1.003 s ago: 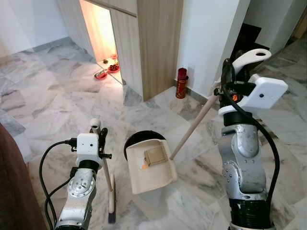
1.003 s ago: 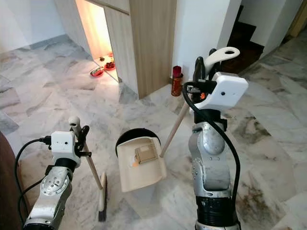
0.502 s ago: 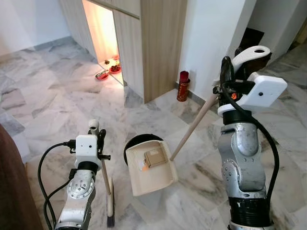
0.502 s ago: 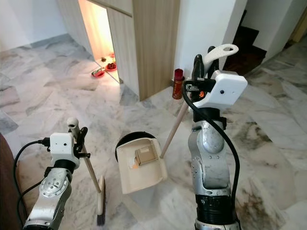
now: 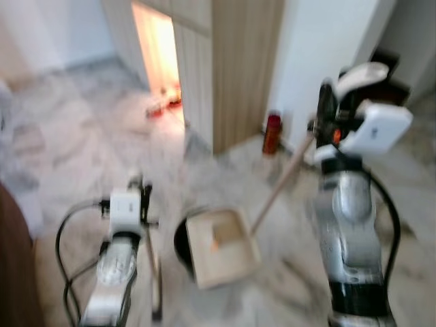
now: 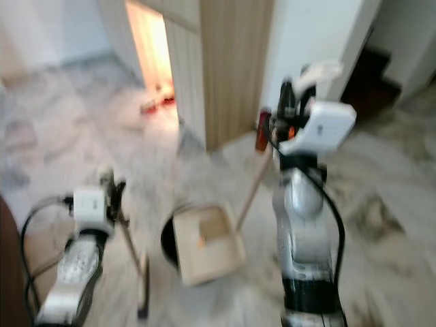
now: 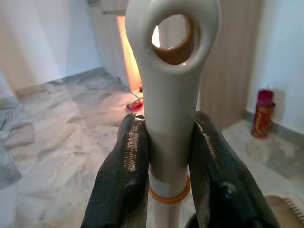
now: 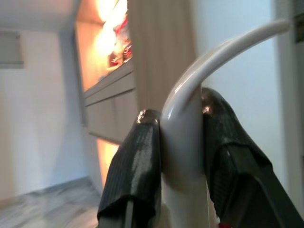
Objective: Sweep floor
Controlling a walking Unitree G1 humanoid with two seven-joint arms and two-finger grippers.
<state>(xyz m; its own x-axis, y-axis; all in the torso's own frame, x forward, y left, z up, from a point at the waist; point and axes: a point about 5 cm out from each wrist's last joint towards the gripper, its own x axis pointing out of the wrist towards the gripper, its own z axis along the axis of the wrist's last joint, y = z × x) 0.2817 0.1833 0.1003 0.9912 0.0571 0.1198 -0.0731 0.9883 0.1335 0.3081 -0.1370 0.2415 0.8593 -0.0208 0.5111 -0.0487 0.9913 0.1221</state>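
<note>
Blur marks both head views where the frames of half a second ago were sharp, and the whole scene has shifted, the lit cupboard opening and red canister (image 5: 272, 133) now sitting a little lower; I judge that my head or body is moving, not the objects, and that I am repositioning between sweeps with the debris collected. In the left eye view, my left gripper (image 5: 139, 194) stands at 8 o'clock, clenched on the broom (image 5: 154, 272), whose shaft runs down to the bristles at 6 o'clock. The dustpan (image 5: 221, 246) lies at centre, just right of that shaft, over a dark round bin (image 5: 180, 242), with a small orange speck in its tray. In the right eye view, my right gripper (image 6: 294, 92) sits at 1 o'clock, clamped on the dustpan handle (image 6: 253, 187), which slopes down toward 7 o'clock to the pan. In the left wrist view, both fingers (image 7: 124, 171) press the white broom grip just below its hanging eye. In the right wrist view, the fingers (image 8: 137, 166) pinch the curved white top of the dustpan handle firmly.
</note>
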